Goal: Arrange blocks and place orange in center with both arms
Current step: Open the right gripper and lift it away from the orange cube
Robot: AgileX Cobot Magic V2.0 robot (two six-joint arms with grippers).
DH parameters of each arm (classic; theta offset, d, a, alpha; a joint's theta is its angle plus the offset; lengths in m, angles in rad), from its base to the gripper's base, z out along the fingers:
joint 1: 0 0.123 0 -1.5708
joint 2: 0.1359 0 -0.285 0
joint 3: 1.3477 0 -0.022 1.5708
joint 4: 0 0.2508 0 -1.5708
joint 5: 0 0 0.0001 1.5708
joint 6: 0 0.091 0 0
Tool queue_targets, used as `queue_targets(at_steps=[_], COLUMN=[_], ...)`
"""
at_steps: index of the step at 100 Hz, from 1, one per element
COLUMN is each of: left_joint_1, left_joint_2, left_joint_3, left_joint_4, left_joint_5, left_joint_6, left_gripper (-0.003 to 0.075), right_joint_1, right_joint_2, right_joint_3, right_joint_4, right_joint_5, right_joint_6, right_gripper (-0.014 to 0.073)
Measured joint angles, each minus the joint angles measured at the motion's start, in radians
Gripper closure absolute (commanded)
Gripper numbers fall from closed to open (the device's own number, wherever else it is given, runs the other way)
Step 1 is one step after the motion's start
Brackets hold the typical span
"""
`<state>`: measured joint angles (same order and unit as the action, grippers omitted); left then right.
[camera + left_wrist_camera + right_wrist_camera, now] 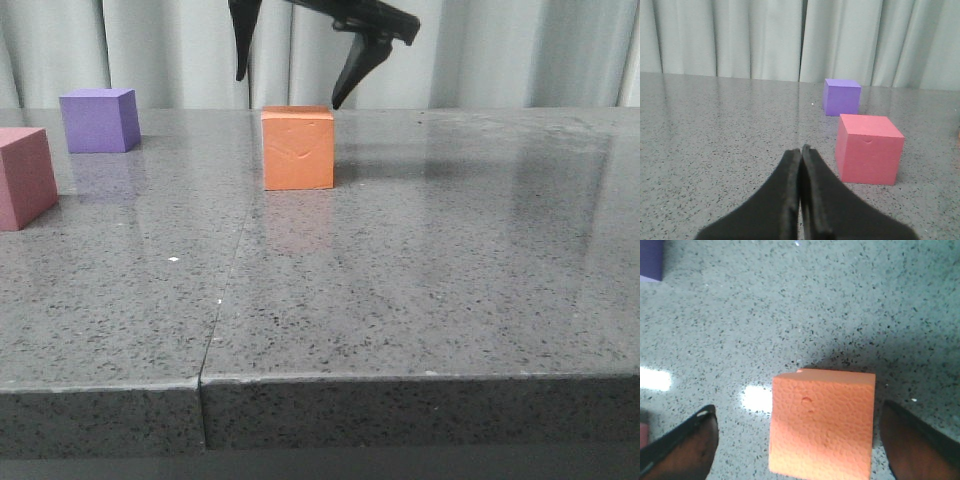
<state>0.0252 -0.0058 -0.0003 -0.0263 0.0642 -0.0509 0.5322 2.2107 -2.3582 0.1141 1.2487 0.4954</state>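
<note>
- On the grey speckled tabletop (420,250): three cubes. Orange cube (298,148) near the middle, resting flat, a small crease on its front face.
- Purple cube (99,120) far back on the left; pink cube (24,177) nearer the front, at the left edge of the front view, partly cut off. Purple and pink sit near each other, not touching; both well apart from the orange.
- Right hand (290,90) hangs above the orange cube, spread wide, tips above the cube's top and not touching it. In the right wrist view the cube (822,422) lies between the two dark fingers (682,442), a gap on each side.
- Left hand (801,152): closed, fingers pressed together, nothing between them. Low over the tabletop, with the pink cube (869,149) just beside the tips and the purple cube (841,97) beyond it.
- Pale curtain (150,45) behind the tabletop.
</note>
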Motion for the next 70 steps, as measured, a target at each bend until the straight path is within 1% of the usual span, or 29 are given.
queue_targets(at_steps=[15, 22, 27, 34, 39, 46, 51, 60, 70], left_joint_1=[0.000, 0.000, 0.000, 0.000, 0.000, 0.000, 0.000, 0.000, 0.000], left_joint_2=[0.000, 0.000, 0.000, 0.000, 0.000, 0.000, 0.000, 0.000, 0.000], left_joint_3=[0.000, 0.000, 0.000, 0.000, 0.000, 0.000, 0.000, 0.000, 0.000], left_joint_4=[0.000, 0.000, 0.000, 0.000, 0.000, 0.000, 0.000, 0.000, 0.000], left_joint_5=[0.000, 0.000, 0.000, 0.000, 0.000, 0.000, 0.000, 0.000, 0.000], left_joint_6=[0.000, 0.000, 0.000, 0.000, 0.000, 0.000, 0.000, 0.000, 0.000], left_gripper=[0.0741, 0.0741, 0.0741, 0.0741, 0.0741, 0.0741, 0.0741, 0.0741, 0.0741], right_joint_1=[0.000, 0.000, 0.000, 0.000, 0.000, 0.000, 0.000, 0.000, -0.002], right_joint_2=[-0.051, -0.081, -0.102, -0.129, -0.146, -0.167, -0.184, -0.221, -0.262], right_joint_3=[-0.001, -0.001, -0.002, -0.002, -0.002, -0.002, 0.003, 0.029, 0.071], right_joint_4=[0.002, 0.002, 0.002, -0.007, -0.015, -0.021, -0.025, -0.028, -0.047], right_joint_5=[0.002, 0.002, 0.003, 0.005, 0.007, 0.010, 0.010, 0.010, 0.012], right_joint_6=[-0.045, -0.061, -0.068, -0.076, -0.081, -0.091, -0.097, -0.102, -0.105], right_gripper=[-0.0048, -0.0011, 0.0048, 0.0173, 0.0281, 0.0398, 0.0460, 0.0526, 0.0537])
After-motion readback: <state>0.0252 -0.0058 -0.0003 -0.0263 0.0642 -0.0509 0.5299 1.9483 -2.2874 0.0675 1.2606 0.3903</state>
